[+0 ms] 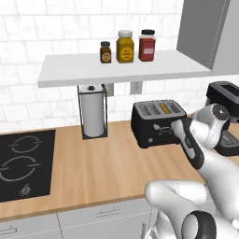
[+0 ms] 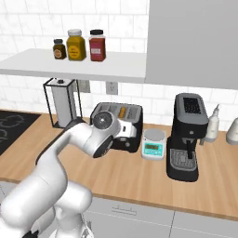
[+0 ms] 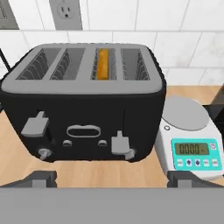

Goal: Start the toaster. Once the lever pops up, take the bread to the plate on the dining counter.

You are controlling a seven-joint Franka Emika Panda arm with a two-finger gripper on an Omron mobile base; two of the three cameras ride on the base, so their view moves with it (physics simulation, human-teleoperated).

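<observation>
The toaster [image 3: 87,118] is a black box with a silvery slotted top, and it stands on the wall-side wooden worktop [image 1: 107,172]. The bread [image 3: 103,63] stands on edge in the third slot from the left, with its tan top showing. Two grey levers are on the front: the left lever [image 3: 36,124] sits higher and the right lever [image 3: 119,143] sits lower. My gripper [image 3: 112,178] is open and empty, low in front of the toaster and a short way off it. Its fingertips [image 3: 41,177] are spread wide. The plate and the dining counter are out of view.
A white kitchen scale [image 3: 188,135] stands close to the toaster's right side, with a black coffee machine [image 2: 188,137] beyond it. A paper towel holder [image 1: 93,112] is to the left, then the cooktop [image 1: 23,163]. A shelf [image 1: 121,70] with three jars hangs overhead.
</observation>
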